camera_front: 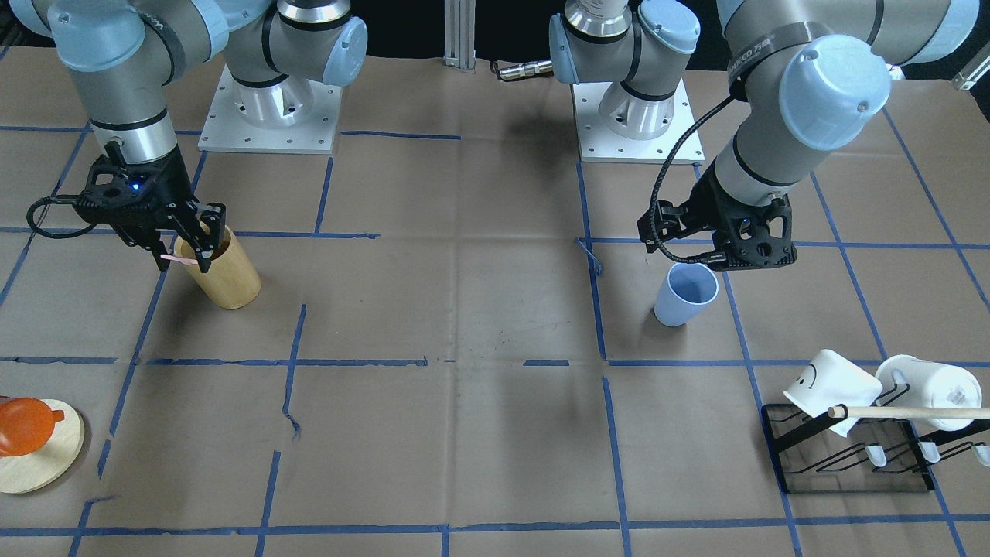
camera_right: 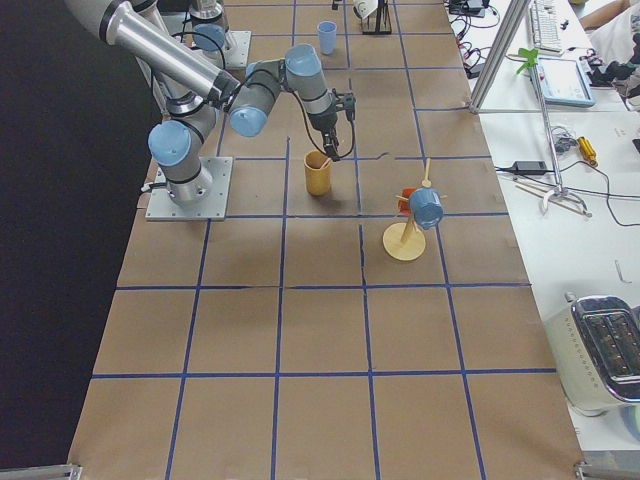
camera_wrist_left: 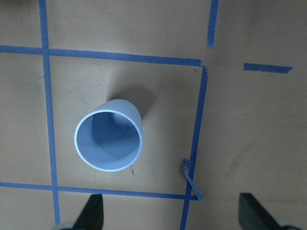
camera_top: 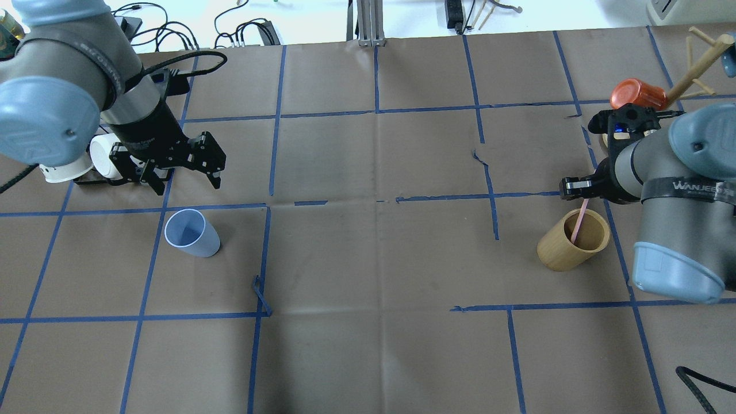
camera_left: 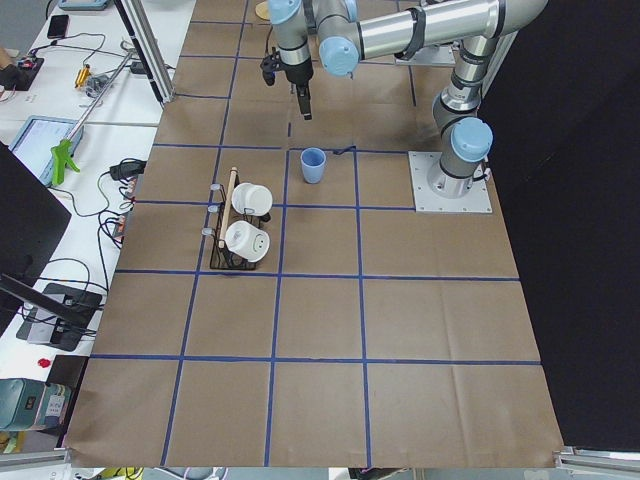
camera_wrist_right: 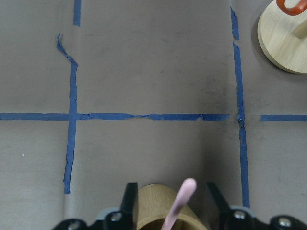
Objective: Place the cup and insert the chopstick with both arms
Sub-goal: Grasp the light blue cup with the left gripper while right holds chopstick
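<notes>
The left gripper [camera_top: 185, 183] hangs over the table [camera_top: 374, 345] with its jaws spread wide and nothing between them. In its wrist camera the two fingertips [camera_wrist_left: 92, 214] sit far apart at the bottom of the shot, and the blue cup [camera_top: 191, 233] stands upright on the brown paper, mouth up, clear of both. In the overhead view the cup sits inside a taped square just in front of that gripper, near it but not touching. So the cup half of the job is still to do: it is down, on its base, and free.

Over on the other side, the right gripper [camera_wrist_right: 171, 201] is poised right above the wooden pot [camera_top: 560, 253]. The pink chopstick [camera_top: 578, 221] leans inside the pot, its lower end down in the mouth and its top poking up between the jaws. The wrist view shows a clear gap on each side of the stick, so the jaws read as parted and not pinching it. The pot's wall seems to carry the stick.

Judging from this, both parts are just starting: cup and chopstick are about to be grasped. What comes next is the grasp. The right arm needs to close its jaws on the stick's top and not tip it out or nudge the pot. The left arm has to go down to the cup and grasp it.
</notes>
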`<action>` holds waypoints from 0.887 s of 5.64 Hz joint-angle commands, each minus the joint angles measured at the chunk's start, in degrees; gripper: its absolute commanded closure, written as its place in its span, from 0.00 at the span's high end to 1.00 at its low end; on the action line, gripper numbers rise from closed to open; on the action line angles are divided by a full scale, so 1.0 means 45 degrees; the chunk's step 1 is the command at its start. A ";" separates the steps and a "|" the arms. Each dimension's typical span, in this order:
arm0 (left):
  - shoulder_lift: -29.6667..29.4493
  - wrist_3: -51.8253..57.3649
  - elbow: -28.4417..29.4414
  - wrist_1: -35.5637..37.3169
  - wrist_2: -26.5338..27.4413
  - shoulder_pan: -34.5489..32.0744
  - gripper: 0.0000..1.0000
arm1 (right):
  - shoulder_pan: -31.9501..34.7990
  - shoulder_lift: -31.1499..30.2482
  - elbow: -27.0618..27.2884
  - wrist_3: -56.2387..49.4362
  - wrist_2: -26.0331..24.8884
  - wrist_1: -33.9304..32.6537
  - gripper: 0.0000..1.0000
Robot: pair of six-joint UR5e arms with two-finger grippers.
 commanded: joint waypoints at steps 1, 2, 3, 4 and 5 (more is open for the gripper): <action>0.0036 0.0566 -0.2625 0.2802 0.0059 0.0352 0.98 | 0.0000 -0.0044 -0.0018 -0.0008 -0.0019 0.0003 0.10; -0.0081 0.0587 -0.3565 0.3418 0.0059 0.0353 0.97 | 0.0000 -0.0064 -0.0193 0.0011 -0.0020 0.0003 0.09; -0.0179 0.0568 -0.3652 0.3733 0.0059 0.0353 0.96 | 0.0019 -0.0064 -0.0755 0.0031 -0.0039 0.0196 0.09; -0.0412 0.0587 -0.3691 0.4722 0.0040 0.0353 0.96 | 0.0019 -0.0083 -0.1457 0.0031 -0.0039 0.1088 0.09; -0.0530 0.0587 -0.3672 0.4829 0.0040 0.0314 0.96 | 0.0058 -0.0103 -0.2721 0.0050 -0.0039 0.2702 0.09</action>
